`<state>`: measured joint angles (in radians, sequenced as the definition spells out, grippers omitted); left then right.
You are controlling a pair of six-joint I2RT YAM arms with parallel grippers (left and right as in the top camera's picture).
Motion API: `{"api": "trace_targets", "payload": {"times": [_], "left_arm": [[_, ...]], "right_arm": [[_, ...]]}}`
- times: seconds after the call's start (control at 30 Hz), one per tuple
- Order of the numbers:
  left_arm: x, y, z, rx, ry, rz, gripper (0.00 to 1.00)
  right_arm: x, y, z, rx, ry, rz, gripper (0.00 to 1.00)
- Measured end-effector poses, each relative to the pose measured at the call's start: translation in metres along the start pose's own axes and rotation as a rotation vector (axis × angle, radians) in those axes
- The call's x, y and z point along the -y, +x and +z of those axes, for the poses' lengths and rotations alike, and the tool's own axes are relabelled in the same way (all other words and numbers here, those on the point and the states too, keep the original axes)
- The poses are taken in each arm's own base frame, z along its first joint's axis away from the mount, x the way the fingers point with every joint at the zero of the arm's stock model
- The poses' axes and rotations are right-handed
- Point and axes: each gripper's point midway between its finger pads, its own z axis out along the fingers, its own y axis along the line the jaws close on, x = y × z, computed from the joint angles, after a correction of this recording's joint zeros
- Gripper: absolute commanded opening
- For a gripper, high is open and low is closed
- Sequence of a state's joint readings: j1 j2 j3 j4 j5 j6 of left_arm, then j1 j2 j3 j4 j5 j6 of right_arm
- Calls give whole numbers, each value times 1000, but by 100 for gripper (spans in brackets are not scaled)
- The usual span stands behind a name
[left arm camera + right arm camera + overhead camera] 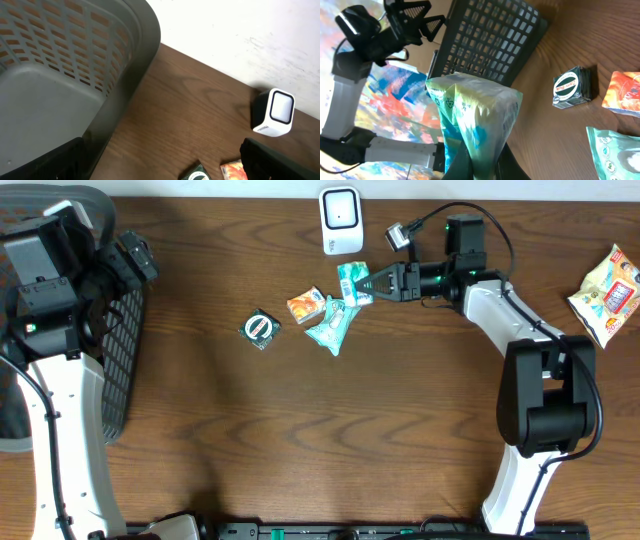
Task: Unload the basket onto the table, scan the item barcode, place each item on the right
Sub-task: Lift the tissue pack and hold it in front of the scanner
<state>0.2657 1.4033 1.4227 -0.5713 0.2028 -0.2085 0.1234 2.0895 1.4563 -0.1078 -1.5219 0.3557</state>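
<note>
The right gripper [366, 283] is closed tight on a teal and white plastic packet [351, 281], just at 6 o'clock from the white box-shaped barcode scanner [341, 220]. The left gripper [132, 258] is wide open and holds nothing, over the grey plastic basket [120, 350].

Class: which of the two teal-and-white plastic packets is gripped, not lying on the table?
The teal-and-white packet nearest the white box-shaped scanner, pinched by the right gripper; the other teal packet lies loose beside the orange packet.

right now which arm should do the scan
Right: the right gripper is shut on the teal plastic packet near the white box scanner; the left gripper is open by the grey basket.
</note>
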Motion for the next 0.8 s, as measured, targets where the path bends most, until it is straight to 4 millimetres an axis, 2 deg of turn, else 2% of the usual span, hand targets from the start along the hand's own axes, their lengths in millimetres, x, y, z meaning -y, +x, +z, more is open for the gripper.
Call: {"api": "trace_targets", "payload": {"times": [0.1,0.2,0.3,0.37,0.43,0.53,0.6,0.73,0.8], "left_arm": [[0,0,0,0,0,0,98],[0,0,0,0,0,0,98],[0,0,0,0,0,0,98],[0,0,0,0,0,0,98],[0,0,0,0,0,0,98],[0,0,0,0,0,0,98],[0,0,0,0,0,0,98],[0,0,0,0,0,0,98],[0,0,0,0,0,0,98]], "right_arm": [[8,0,7,5,48,17,1],[27,5,18,13,158,80,1],[52,16,30,5,304,134,1],[67,30,35,-21,410,178,1],[83,47,32,-64,554,236,1],[97,58,10,-126,788,274,1],[99,49,-11,-146,962,235,1],[93,2,-50,-119,1252,47,1],[90,-20,-62,-98,1352,-54,1]]}}
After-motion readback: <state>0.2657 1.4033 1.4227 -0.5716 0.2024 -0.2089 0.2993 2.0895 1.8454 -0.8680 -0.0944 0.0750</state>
